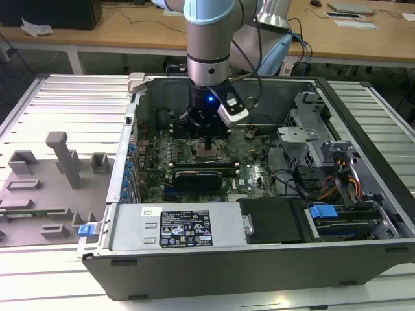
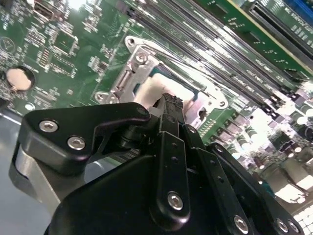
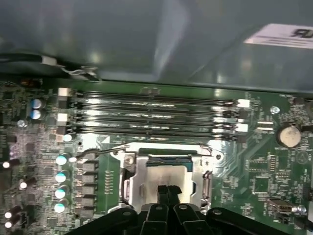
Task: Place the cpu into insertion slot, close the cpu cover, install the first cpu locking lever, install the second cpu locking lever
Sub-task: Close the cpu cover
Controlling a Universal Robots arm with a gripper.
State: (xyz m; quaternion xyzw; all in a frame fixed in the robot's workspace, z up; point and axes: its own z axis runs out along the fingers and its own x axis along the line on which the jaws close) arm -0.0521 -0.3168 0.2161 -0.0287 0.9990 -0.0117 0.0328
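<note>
Hanging pinched together and empty, the fingers sit just above the cpu, seated in the insertion slot. The cpu cover looks lowered; a locking lever beside them seems unlatched.

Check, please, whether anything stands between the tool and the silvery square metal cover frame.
Nothing visible does. In the first wrist view the tool, tips together, sits directly above the silvery square metal cover frame lying around the dull silver chip.
</note>
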